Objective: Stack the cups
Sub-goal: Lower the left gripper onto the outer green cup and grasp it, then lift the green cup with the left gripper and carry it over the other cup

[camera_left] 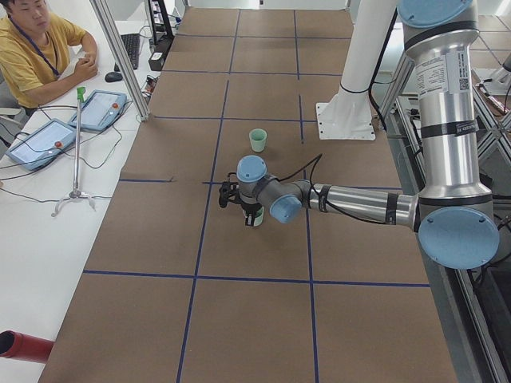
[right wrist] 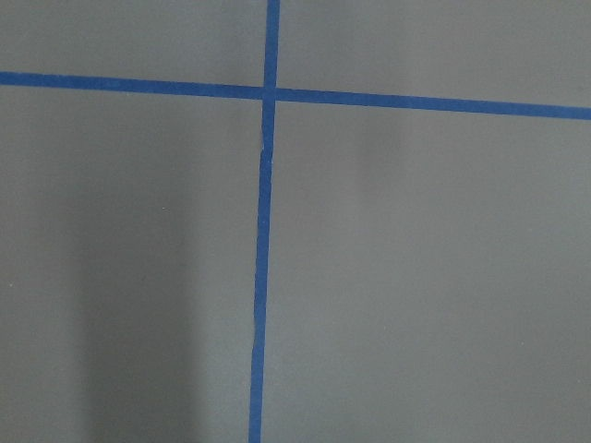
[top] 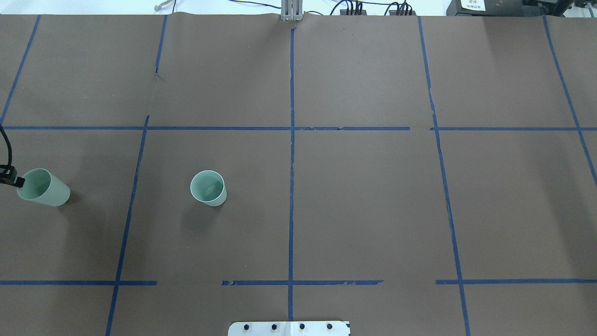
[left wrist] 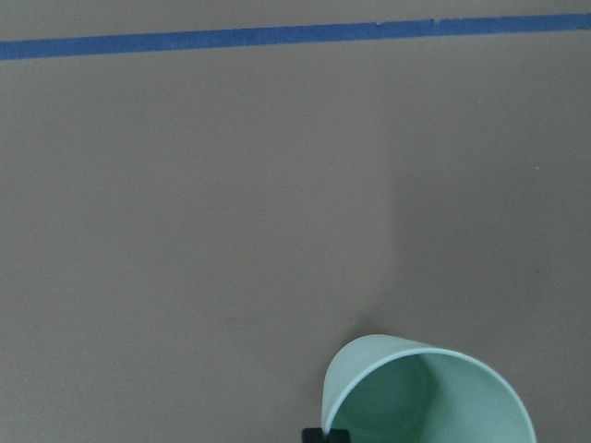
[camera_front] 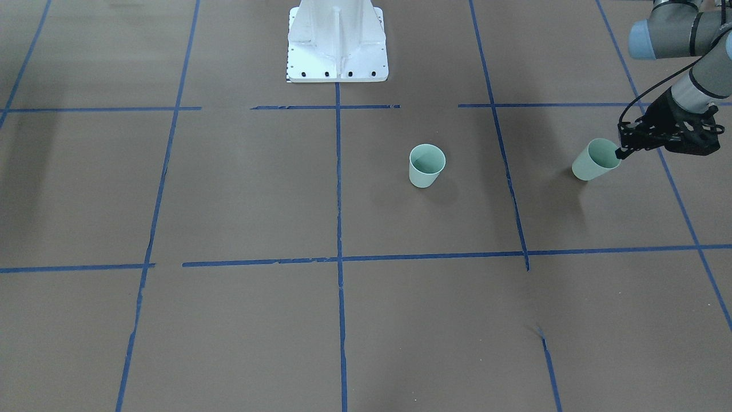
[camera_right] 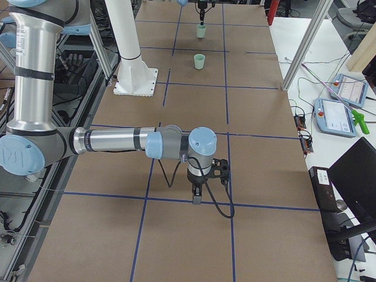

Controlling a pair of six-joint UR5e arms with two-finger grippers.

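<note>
Tilted cup [left wrist: 434,397]: pale mint-green, at the bottom edge of the left wrist view, its mouth open to the camera. It leans on a slant, rim towards the gripper, at the robot's far left of the table [camera_front: 229,200]. Whether its base touches the brown paper cannot be told.

Left gripper [camera_front: 619,152]: black, two-fingered, clenched on the rim of the tilted cup, with one fingertip showing dark against the rim in the wrist view. The left arm [camera_front: 700,74] enters from the table's edge.

Upright cup [camera_front: 426,167]: same colour and shape, standing alone on its base, mouth up, in the grid square just left of the robot's centre line. It is well apart from the tilted cup, with one blue tape line [camera_front: 506,171] running between them.

Right gripper [camera_right: 197,198]: points straight down near a tape line on the robot's right half, far from both cups. Whether it is released or clenched cannot be told, as its wrist view shows only paper and a tape crossing.

White pedestal [camera_front: 337,40]: bolted at the table's robot-side edge.
</note>
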